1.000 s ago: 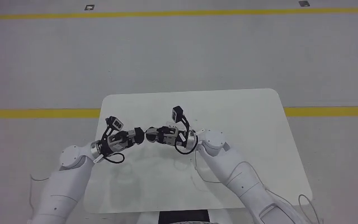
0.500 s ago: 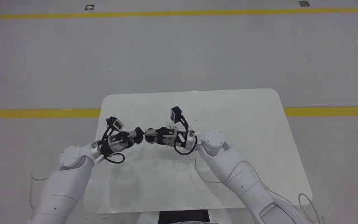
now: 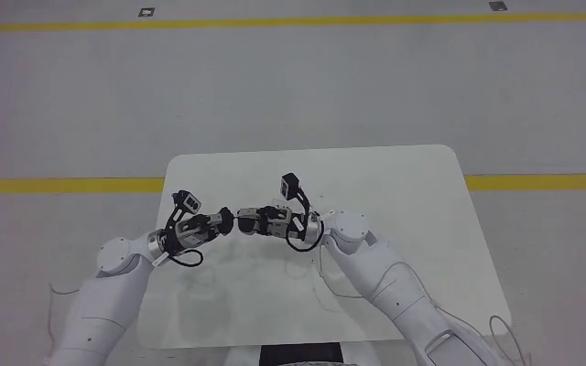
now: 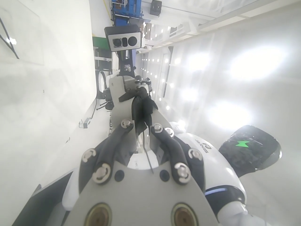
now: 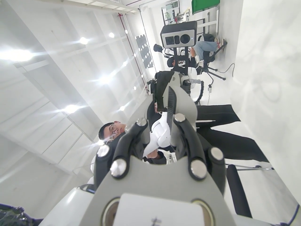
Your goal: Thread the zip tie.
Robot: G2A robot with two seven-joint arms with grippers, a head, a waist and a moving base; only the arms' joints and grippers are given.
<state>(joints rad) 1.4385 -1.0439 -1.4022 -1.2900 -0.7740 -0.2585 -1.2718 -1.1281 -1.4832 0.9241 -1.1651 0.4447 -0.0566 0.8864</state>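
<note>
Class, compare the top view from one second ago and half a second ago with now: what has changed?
A little. The right gripper edged slightly toward the left gripper half a second ago, then eased back. The left gripper closed on the zip tie, and the right one began to open. Both stay tip to tip above the table, the left gripper shut on the zip tie.

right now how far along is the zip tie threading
Done: the zip tie is picked up; its strip runs between the left hand's closed fingers. In hand: it meets the right hand tip to tip above the table. Left: pushing the tip through the head; whether it has entered is hidden.
</note>
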